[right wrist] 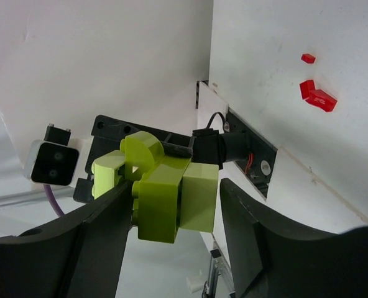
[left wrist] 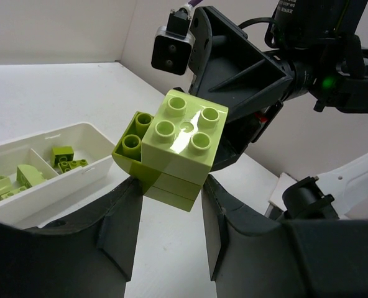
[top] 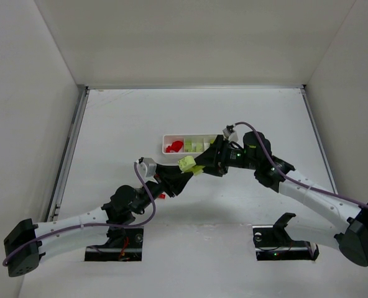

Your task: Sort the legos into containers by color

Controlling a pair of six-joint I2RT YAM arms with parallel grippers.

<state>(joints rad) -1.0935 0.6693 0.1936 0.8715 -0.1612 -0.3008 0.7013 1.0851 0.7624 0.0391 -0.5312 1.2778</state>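
A clump of yellow-green legos (top: 187, 163) hangs in the air just in front of the white tray (top: 166, 138). My left gripper (top: 179, 171) is shut on the clump (left wrist: 171, 146) from the lower left. My right gripper (top: 202, 162) comes from the right with its jaws around the same clump (right wrist: 168, 192). The clump's studs rest against one of its fingers, and a thin gap shows at the other finger (right wrist: 234, 205). Red legos (top: 174, 146) lie in the tray's left compartment and yellow-green ones (top: 193, 146) in the middle one. The right gripper partly hides the right compartment.
A loose red lego (top: 162, 196) lies on the table beside the left arm; red legos (right wrist: 317, 96) also show in the right wrist view. The tray's near wall (left wrist: 53, 186) and its yellow-green legos (left wrist: 63, 155) sit left of the left gripper. White walls enclose the table.
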